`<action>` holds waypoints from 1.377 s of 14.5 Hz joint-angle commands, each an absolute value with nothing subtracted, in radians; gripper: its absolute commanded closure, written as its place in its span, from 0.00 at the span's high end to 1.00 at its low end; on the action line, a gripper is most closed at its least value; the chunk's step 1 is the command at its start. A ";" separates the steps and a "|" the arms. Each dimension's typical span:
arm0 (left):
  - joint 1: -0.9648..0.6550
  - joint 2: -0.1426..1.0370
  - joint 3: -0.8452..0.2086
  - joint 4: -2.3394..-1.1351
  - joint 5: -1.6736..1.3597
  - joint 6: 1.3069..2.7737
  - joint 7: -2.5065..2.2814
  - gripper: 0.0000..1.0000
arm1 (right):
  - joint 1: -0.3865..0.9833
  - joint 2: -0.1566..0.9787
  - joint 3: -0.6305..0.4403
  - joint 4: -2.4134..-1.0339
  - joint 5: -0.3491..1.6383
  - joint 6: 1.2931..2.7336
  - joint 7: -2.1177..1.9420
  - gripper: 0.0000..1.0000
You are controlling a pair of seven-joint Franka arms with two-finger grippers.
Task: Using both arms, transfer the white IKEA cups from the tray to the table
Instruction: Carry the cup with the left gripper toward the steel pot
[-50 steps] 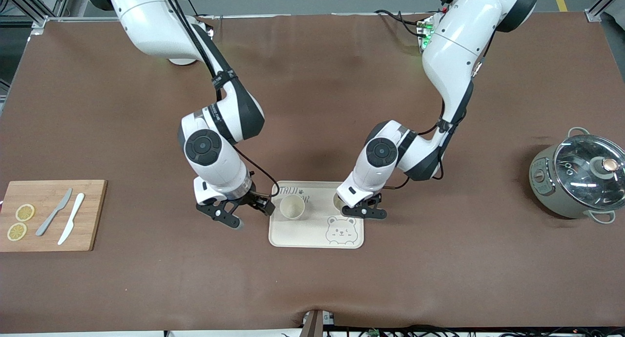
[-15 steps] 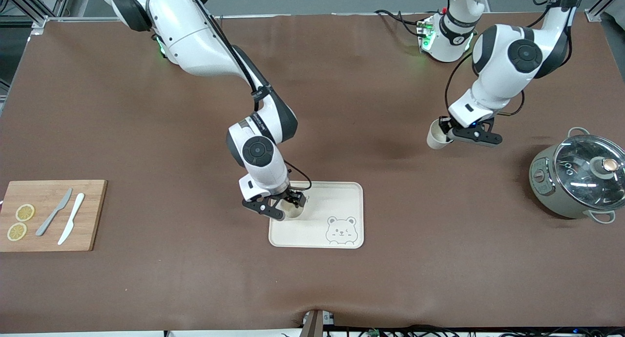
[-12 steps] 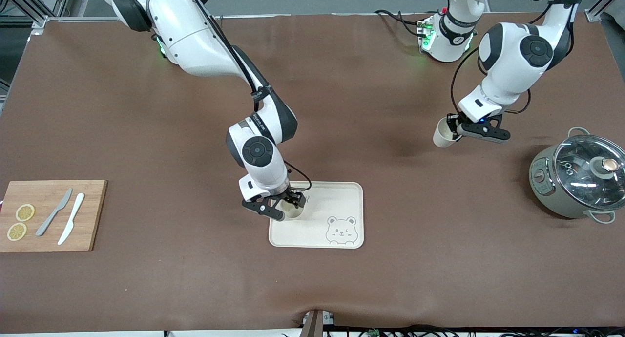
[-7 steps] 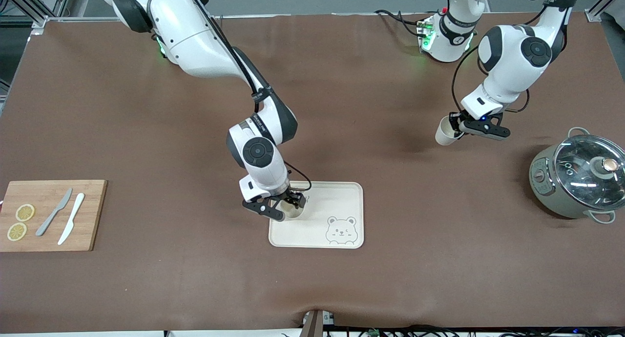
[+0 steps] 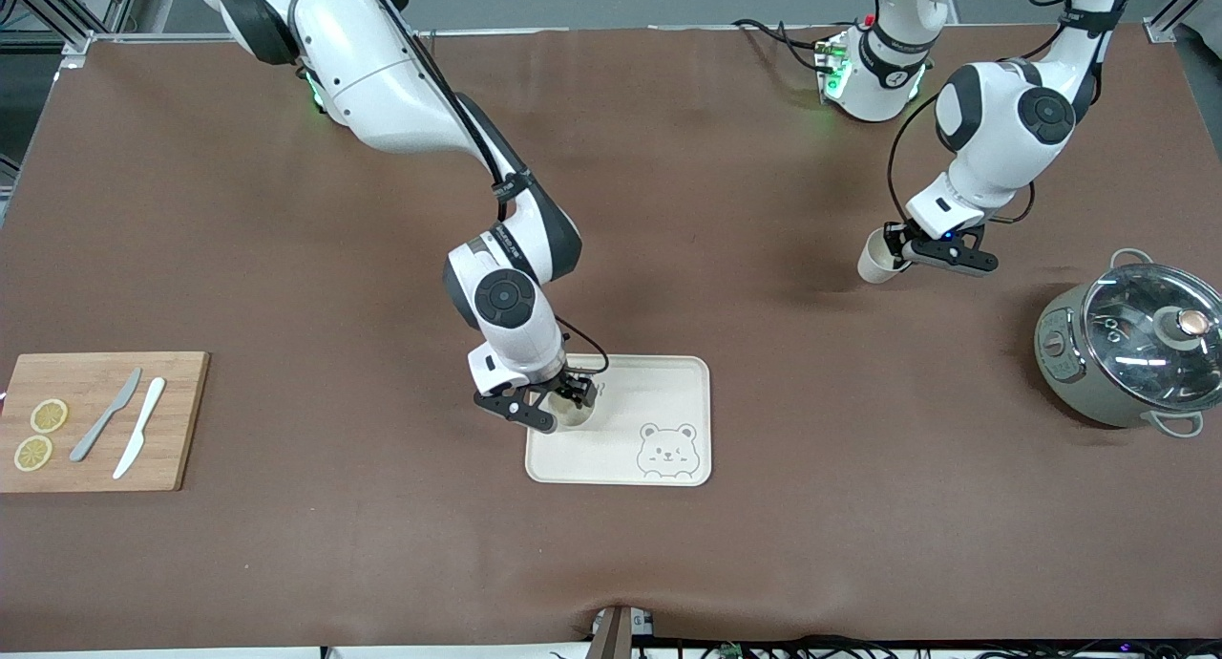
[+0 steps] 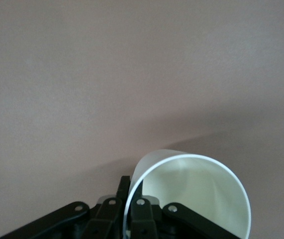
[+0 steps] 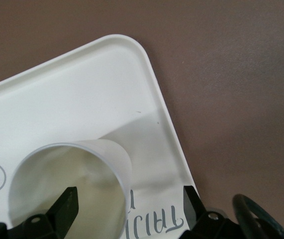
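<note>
Left claw (image 5: 897, 251) pinches one white cup (image 5: 874, 259) by its wall over bare counter (image 5: 668, 210) near the pot (image 5: 1131, 349), not released. Right claw (image 5: 558, 406) straddles the second cup (image 5: 573, 411) on the tray (image 5: 668, 392), fingers wide, ungripped.

I log two cream-white cups: one (image 5: 574, 412) upright on the tray (image 5: 659, 392), toward the right arm's end; one (image 5: 874, 260) tilted, clamped by the left gripper (image 5: 907, 251) over the table (image 5: 668, 210).
</note>
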State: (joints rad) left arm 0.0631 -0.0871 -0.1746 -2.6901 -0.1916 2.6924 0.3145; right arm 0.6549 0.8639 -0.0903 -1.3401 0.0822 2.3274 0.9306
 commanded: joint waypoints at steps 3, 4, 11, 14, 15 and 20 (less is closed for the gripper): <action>0.092 -0.023 -0.186 -2.698 -0.241 2.727 0.348 0.00 | 0.653 0.881 -0.095 -1.313 0.080 2.327 0.931 0.30; 0.092 -0.014 -0.186 -2.698 -0.241 2.735 0.348 0.00 | 0.653 0.881 -0.095 -1.313 0.080 2.327 0.930 0.22; 0.092 0.041 -0.186 -2.700 -0.241 2.793 0.350 0.00 | 0.657 0.880 -0.095 -1.313 0.078 2.327 0.931 0.00; 0.094 0.051 -0.184 -2.700 -0.241 2.812 0.373 0.00 | 0.657 0.881 -0.095 -1.313 0.080 2.327 0.931 0.00; 0.094 0.054 -0.184 -2.700 -0.241 2.816 0.377 0.00 | 0.654 0.879 -0.095 -1.310 0.080 2.327 0.930 0.00; 0.110 0.080 -0.184 -2.698 -0.241 2.865 0.405 0.00 | 0.644 0.841 -0.094 -1.305 0.097 2.309 0.928 0.00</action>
